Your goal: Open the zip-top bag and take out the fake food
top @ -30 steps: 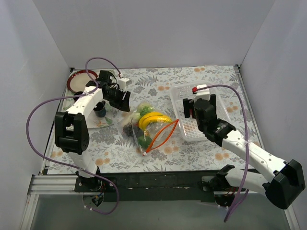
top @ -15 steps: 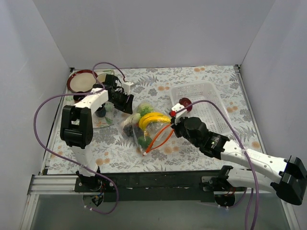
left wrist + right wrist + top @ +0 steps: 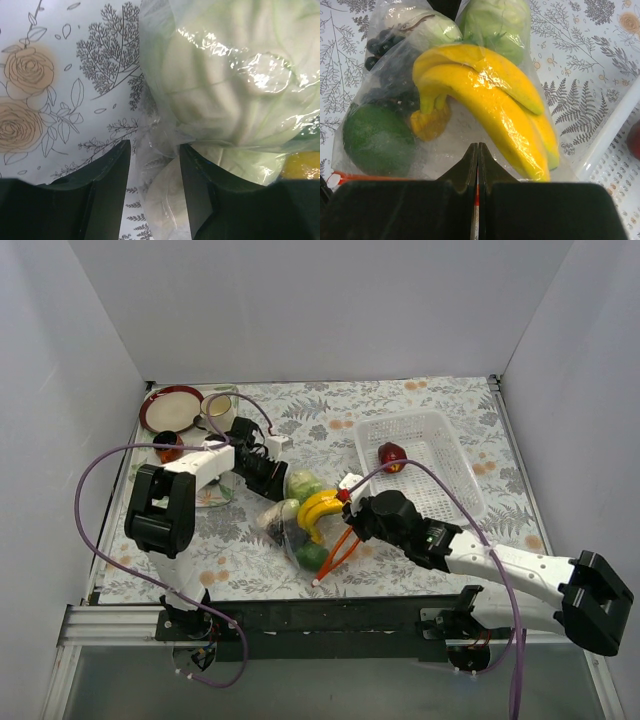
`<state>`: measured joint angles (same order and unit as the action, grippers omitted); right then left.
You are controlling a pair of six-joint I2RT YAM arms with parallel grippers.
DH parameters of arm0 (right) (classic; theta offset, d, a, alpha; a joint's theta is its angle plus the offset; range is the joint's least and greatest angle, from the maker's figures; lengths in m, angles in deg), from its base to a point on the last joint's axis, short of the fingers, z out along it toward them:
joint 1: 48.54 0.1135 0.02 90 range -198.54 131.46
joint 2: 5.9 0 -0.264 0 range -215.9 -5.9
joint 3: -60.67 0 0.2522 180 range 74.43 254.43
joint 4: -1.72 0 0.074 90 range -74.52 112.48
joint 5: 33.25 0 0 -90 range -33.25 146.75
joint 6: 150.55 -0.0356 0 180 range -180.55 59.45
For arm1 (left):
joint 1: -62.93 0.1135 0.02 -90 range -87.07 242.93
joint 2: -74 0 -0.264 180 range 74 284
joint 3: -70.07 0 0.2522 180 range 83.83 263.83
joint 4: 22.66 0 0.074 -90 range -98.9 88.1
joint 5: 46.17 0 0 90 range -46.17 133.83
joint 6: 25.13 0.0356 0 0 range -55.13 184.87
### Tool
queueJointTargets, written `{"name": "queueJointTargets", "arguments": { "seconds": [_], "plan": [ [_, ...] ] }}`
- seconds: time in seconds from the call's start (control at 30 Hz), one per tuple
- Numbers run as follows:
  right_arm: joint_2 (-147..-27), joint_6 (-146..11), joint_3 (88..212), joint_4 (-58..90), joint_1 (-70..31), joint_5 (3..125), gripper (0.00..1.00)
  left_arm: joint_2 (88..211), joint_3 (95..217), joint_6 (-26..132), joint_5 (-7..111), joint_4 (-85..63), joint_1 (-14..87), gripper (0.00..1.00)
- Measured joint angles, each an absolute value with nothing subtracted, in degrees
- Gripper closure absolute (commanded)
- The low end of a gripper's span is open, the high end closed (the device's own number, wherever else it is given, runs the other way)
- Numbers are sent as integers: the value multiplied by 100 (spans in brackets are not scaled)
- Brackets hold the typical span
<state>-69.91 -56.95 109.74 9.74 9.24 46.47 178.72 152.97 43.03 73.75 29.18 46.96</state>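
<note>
**Zip-top bag** [image 3: 300, 530]: clear crinkled film, lying flat mid-tabletop between the two arms. The orange-red zip strip [image 3: 335, 548] runs along its near right edge. It is still loaded.

**Contents, seen through the film:**
- Yellow banana bunch [image 3: 490, 95], lying across the bag just behind the mouth.
- Pale green cabbage [image 3: 235, 85] at the far end.
- Dark grapes [image 3: 382, 42].
- Green round piece [image 3: 375, 137].
- Small orange piece [image 3: 430, 122], under the bananas.

**Red apple** [image 3: 391, 454]: outside the bag, in the far left part of the white perforated basket [image 3: 450, 465]. The basket's near left corner stands just beside the bag.

**Left fingers** [image 3: 112, 175]: at the bag's far end beside the cabbage. They are parted, with loose film bunched in the gap and nothing visibly pinched.

**Right fingers** [image 3: 465, 167]: pressed together at the mouth, with nothing caught between them. From above, the right wrist hides this part of the mouth.

**Floral tabletop** [image 3: 430, 395]: the far left corner holds a red-rimmed plate [image 3: 170, 408] and a cup [image 3: 217, 403], both well apart from the bag.
</note>
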Motion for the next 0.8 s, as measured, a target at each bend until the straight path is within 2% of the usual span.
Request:
{"name": "queueJointTargets", "arguments": {
  "seconds": [0.23,0.3,0.37,0.47,0.63,0.8],
  "plan": [
    [-6001,-5677,10830,1280,924,4859,98,17643,14969,4309,7171,2825,4703,60],
    [-5747,-5647,10856,1435,924,5123,89,17641,14924,4307,7125,2774,4703,60],
    [-5651,-5608,10887,1608,924,5432,73,17641,14880,4303,7073,2726,4703,61],
    [-5774,-5527,10909,1995,924,5823,63,17641,14851,4298,6990,2680,4703,61],
    [-6117,-5444,10911,2463,928,6087,63,17641,14836,4296,6881,2647,4703,62],
    [-6300,-5428,10898,2338,928,6059,62,17647,14840,4294,6828,2643,4700,62]
  ]
}}
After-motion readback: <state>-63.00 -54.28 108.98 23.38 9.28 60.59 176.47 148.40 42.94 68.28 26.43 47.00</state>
